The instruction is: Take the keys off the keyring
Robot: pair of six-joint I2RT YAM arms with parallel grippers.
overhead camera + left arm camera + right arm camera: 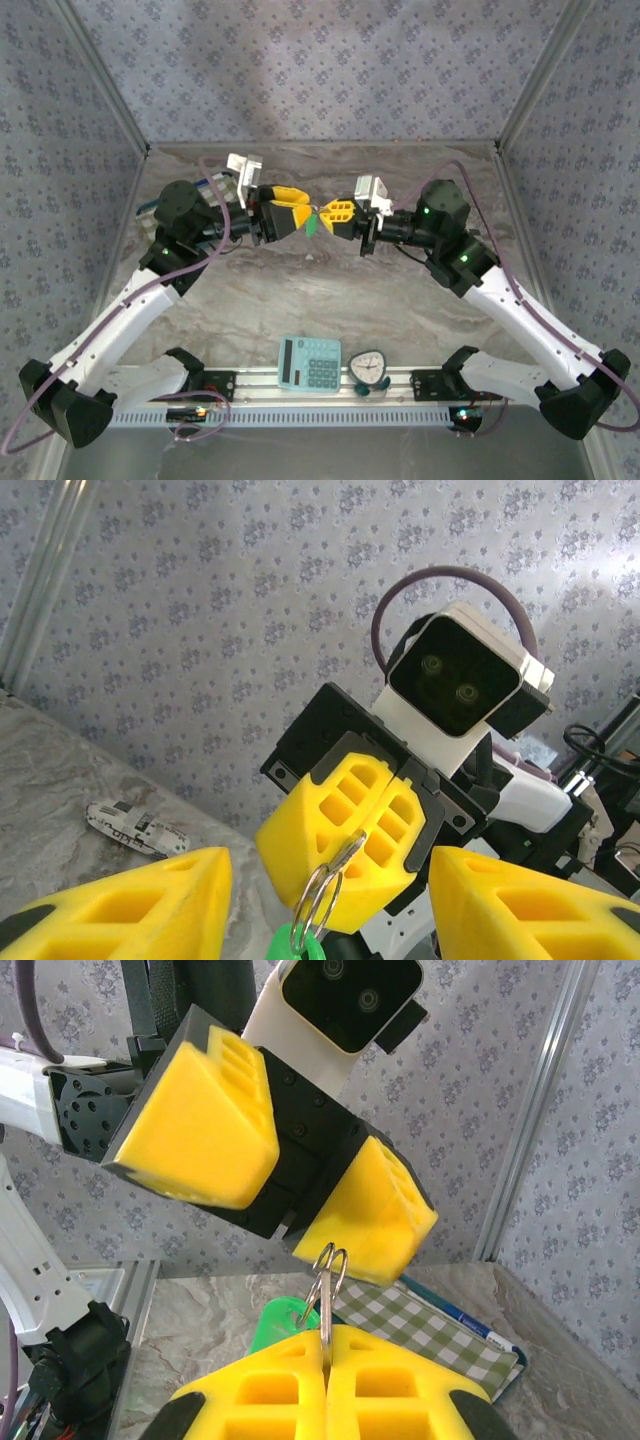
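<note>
No legible text, brand or number anywhere.
Calculator (309, 363), near bench (330, 300) edge: key markings too small to read.
Round dial (368, 369) beside it: face marks blurred, unreadable.
Small white-and-black printed item (135, 827) lying on bench: dark marks, illegible.
Green tag (272, 1325) on keyring (326, 1300): no print discernible.
Wall covering: repeating floral motif, not lettering.

High rear overview; opposed wrist close-ups, common keyring (321, 896)

right gripper (325, 1340) clamping keyring (329, 1278), green tag (274, 1322) behind
</note>
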